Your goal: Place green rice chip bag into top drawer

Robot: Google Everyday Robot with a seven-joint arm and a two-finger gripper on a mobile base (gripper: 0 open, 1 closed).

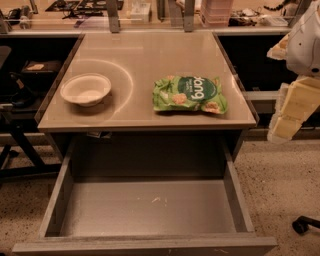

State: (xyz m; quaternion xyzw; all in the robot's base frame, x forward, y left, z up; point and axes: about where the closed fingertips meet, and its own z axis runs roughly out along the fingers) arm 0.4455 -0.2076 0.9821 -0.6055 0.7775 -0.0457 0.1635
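Note:
The green rice chip bag [190, 94] lies flat on the tabletop, right of centre, near the front edge. The top drawer [150, 207] is pulled wide open below the tabletop, and its grey scuffed floor holds nothing. My gripper [294, 111] hangs at the right edge of the view, off the table's right side. It is well above the tabletop's height, well right of the bag and apart from it. It holds nothing that I can see.
A white bowl [86, 89] sits on the left of the tabletop [145, 55]. A cluttered counter [165, 12] runs along the back. Dark shelving and a stand [20, 125] are at the left. A chair caster [305, 224] is on the floor at the lower right.

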